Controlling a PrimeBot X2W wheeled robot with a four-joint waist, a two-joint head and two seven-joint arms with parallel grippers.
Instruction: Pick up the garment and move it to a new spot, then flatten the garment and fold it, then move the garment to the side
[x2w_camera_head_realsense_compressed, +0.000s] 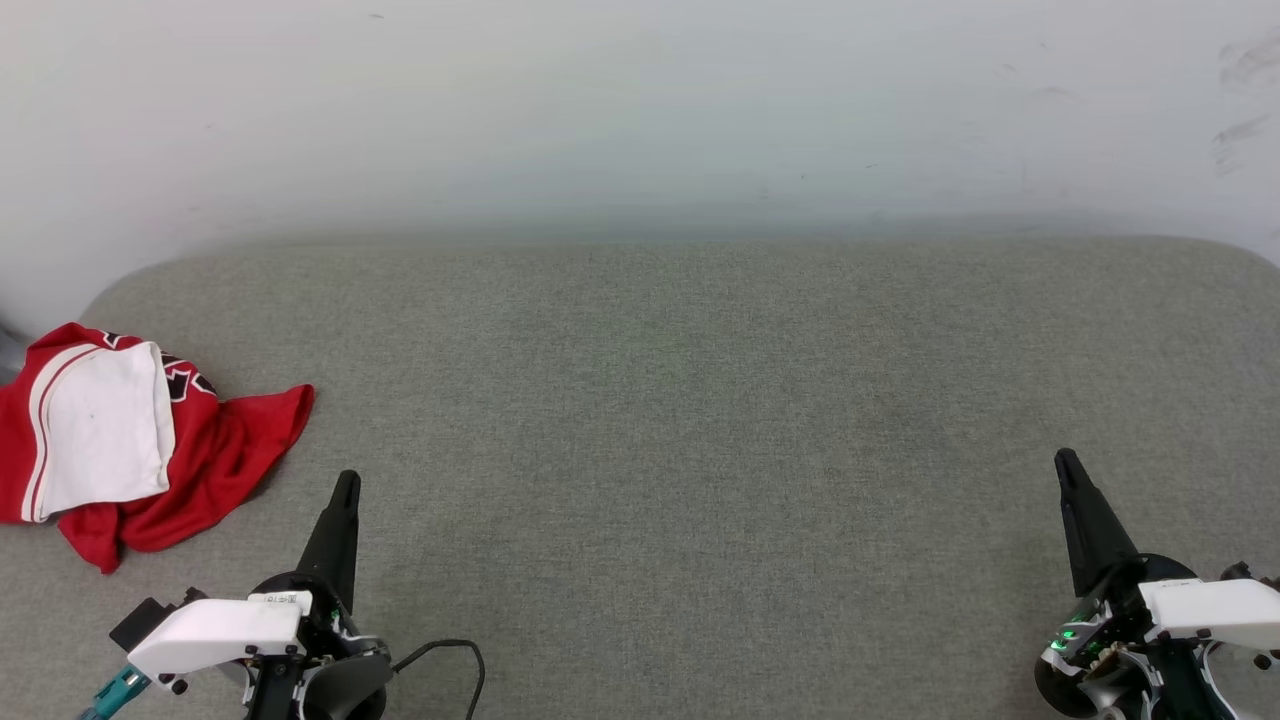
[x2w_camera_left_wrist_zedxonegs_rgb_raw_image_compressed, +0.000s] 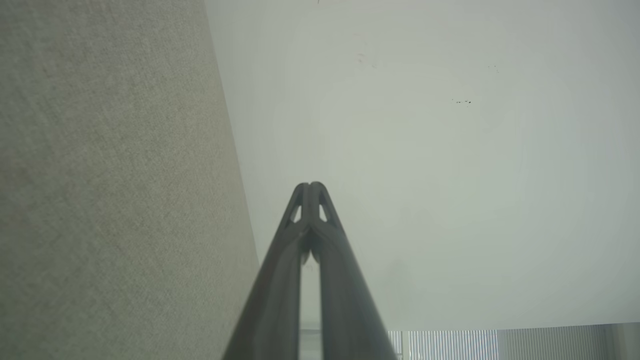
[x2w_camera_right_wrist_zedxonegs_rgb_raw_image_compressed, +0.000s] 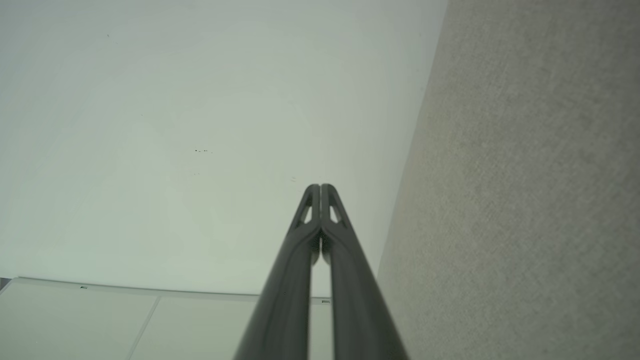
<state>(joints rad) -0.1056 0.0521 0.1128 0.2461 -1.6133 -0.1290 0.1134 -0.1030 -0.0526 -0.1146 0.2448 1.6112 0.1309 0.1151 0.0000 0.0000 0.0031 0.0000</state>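
My left gripper (x2w_camera_head_realsense_compressed: 347, 482) sits at the lower left of the head view. Its two fingers are pressed together into one dark point aimed up the frame, with nothing between them. My right gripper (x2w_camera_head_realsense_compressed: 1064, 458) mirrors it at the lower right, also pinched closed and empty. Under both spreads the grey pad (x2w_camera_head_realsense_compressed: 700, 400), which covers the lower two thirds of the frame and meets the pale wall (x2w_camera_head_realsense_compressed: 640, 110) above. Neither gripper touches the pad.

The shirt (x2w_camera_head_realsense_compressed: 215, 455) lies in a crumpled heap on the pad at the left edge of the frame, partly cut off by that edge. A white sleeve (x2w_camera_head_realsense_compressed: 105, 430) is folded over the top of it, with striped trim down its left side. Dark print shows at the heap's upper rim, and a red flap spreads to the right. My left fingertips are near that flap, just below and right of it, not touching. My right gripper is well apart from the shirt, across the width of the pad.

A black cable (x2w_camera_head_realsense_compressed: 465, 655) loops at the bottom of the frame beside my left wrist.

In the left wrist view my closed fingers rise from the bottom middle, tips meeting. The pad is on the left, the wall fills the rest, and pale slats (x2w_camera_left_wrist_zedxonegs_rgb_raw_image_compressed: 450, 345) show at the lower right. In the right wrist view the fingers are likewise closed, with the pad on the right, the wall on the left and pale panels (x2w_camera_right_wrist_zedxonegs_rgb_raw_image_compressed: 75, 325) at the lower left.
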